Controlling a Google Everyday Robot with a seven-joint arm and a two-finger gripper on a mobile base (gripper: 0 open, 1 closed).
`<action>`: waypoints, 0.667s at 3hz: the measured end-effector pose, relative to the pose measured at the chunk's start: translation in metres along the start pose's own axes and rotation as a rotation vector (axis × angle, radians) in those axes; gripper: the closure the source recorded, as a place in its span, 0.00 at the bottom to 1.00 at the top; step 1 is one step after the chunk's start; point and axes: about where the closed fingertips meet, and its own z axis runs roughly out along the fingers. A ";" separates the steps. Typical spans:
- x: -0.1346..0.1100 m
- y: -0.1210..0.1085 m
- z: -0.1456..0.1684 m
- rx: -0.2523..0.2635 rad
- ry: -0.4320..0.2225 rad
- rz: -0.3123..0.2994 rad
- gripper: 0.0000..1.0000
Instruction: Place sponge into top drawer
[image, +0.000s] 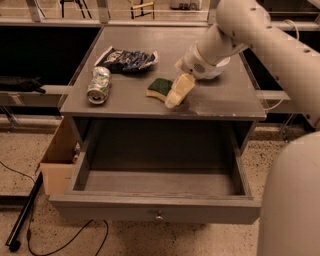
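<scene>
The sponge (158, 87), yellow with a dark green top, lies flat on the cabinet top (225, 97) near its front edge. My gripper (178, 92) reaches down from the upper right and sits at the sponge's right end, covering that end. The top drawer (150, 209) is pulled out below the cabinet top, its round knob (159, 217) at the front centre. Nothing shows on the drawer floor.
A crushed can (99, 84) lies at the left of the cabinet top, a dark blue snack bag (126, 59) behind it. A cardboard box (57, 162) stands left of the cabinet. A black pole and cable (25, 215) lie on the floor. My body (295, 200) fills the lower right.
</scene>
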 end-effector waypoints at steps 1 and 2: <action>-0.009 -0.010 0.024 -0.036 -0.004 -0.009 0.02; -0.009 -0.010 0.024 -0.036 -0.004 -0.009 0.25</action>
